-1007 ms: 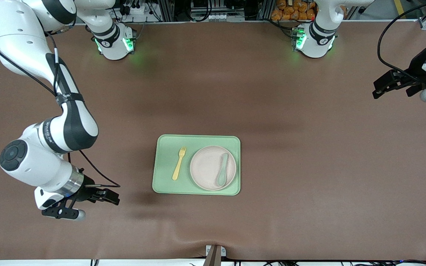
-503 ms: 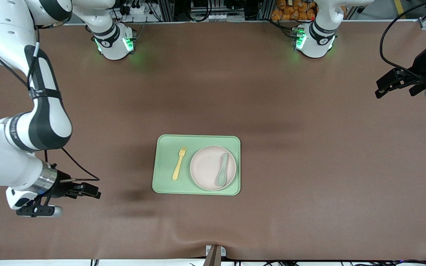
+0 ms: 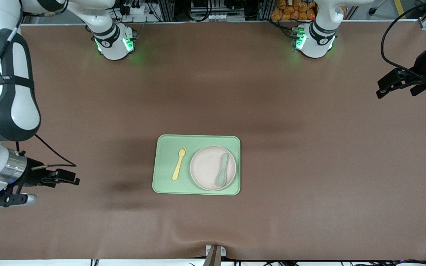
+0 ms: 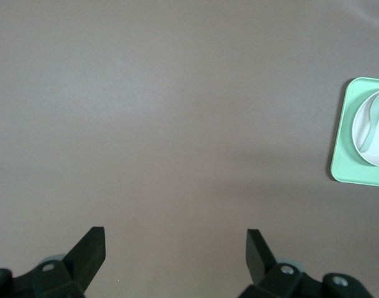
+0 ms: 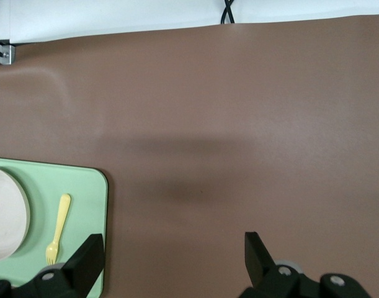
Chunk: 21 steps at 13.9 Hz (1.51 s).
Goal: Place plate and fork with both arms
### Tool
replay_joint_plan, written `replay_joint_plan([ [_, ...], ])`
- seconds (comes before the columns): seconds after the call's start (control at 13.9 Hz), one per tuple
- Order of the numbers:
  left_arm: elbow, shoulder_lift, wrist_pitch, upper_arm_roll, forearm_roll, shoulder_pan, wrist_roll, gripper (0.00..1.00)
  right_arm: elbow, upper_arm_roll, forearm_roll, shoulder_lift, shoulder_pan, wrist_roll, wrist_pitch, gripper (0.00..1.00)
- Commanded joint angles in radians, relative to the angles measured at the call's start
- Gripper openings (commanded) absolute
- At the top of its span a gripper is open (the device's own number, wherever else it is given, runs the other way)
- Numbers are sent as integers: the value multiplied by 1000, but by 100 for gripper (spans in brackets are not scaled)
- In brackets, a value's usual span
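Note:
The off-white plate (image 3: pixel 207 168) lies on a light-green tray (image 3: pixel 165 147) at the table's middle. The pale-yellow fork (image 3: pixel 179 163) lies on the tray beside the plate, toward the right arm's end. My right gripper (image 3: pixel 73 178) is open and empty, over bare table toward the right arm's end, well apart from the tray. Its wrist view shows the gripper (image 5: pixel 173 248), the tray (image 5: pixel 84 186), the fork (image 5: pixel 59 226) and part of the plate (image 5: pixel 6 217). My left gripper (image 3: pixel 381 88) is open and empty at the left arm's end; its wrist view shows the gripper (image 4: pixel 175 239), tray (image 4: pixel 344 167) and plate (image 4: pixel 378 152).
A grey-green spoon (image 3: pixel 222 169) lies in the plate. The brown mat has a ripple near the front edge by a metal bracket (image 3: pixel 215 253). The arms' green-lit bases (image 3: pixel 115 42) stand along the edge farthest from the front camera.
My right arm has swung away from the tray toward its end of the table, gripper still open. The left gripper has barely moved. Tray, plate and fork have not moved.

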State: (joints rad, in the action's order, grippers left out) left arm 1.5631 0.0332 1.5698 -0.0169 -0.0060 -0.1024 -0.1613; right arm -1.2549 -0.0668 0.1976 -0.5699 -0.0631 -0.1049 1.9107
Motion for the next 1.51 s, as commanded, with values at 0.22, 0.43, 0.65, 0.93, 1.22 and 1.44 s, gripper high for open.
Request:
replay_joint_plan([
  [0.22,-3,10,-10,2,23,3,20,100,-305,47,28,292,17,-19,-30,100],
  [0.43,2,19,-24,2,21,3,20,100,-327,80,17,381,23,-19,-155,100],
  [0.65,11,34,-27,3,21,3,20,100,-408,94,-16,507,26,14,-193,100],
  [0.93,31,68,-46,6,21,1,20,100,-494,87,-87,637,28,95,-237,100],
  [1.22,43,100,-77,9,21,0,19,100,-537,79,-109,697,31,103,-243,100],
  [1.44,75,134,-77,20,21,0,19,100,-541,81,-132,693,31,105,-228,100],
])
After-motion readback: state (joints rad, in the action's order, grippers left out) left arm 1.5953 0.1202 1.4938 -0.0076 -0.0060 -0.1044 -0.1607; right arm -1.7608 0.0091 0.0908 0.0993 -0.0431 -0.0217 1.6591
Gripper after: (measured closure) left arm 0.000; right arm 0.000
